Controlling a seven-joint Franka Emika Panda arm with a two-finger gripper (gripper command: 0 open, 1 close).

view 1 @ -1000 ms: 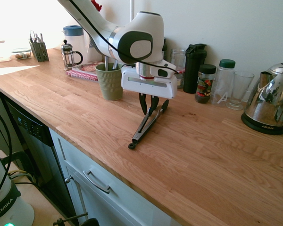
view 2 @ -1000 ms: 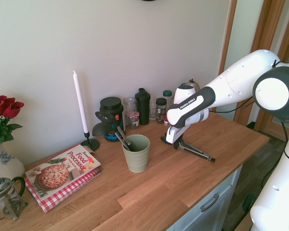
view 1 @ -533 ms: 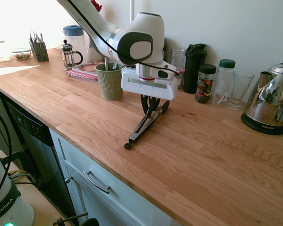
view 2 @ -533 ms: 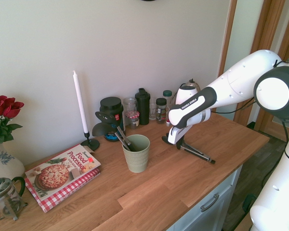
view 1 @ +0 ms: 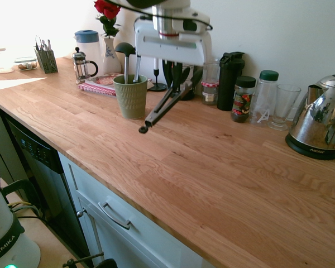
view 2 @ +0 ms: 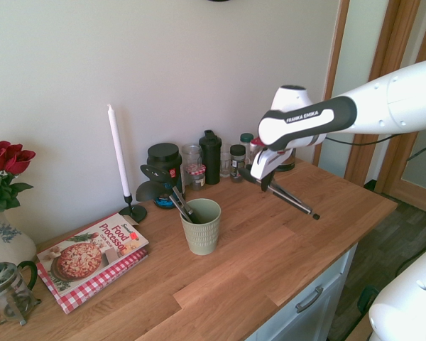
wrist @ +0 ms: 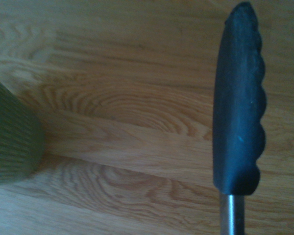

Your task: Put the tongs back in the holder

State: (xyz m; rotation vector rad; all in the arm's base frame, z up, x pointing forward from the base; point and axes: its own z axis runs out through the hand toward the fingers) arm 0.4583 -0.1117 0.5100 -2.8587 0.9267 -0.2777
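Grey metal tongs (view 1: 163,107) hang in the air in the upper middle of the first exterior view, clamped near their black tips by the gripper (view 1: 177,75), whose fingers are closed narrow on them. They slant down toward the lower left, the small ring at the hinge end lowest and clear of the wooden counter (view 1: 212,167). The green ribbed holder (view 1: 130,96) stands on the counter just to the left of the tongs, with dark utensils upright in it. In the second exterior view the tongs (view 2: 287,199) slope down to the right from the gripper (view 2: 261,181), well right of the holder (view 2: 201,226). The wrist view shows one scalloped black tip (wrist: 238,98) over wood grain, with the holder's ribbed wall (wrist: 10,142) at the left edge.
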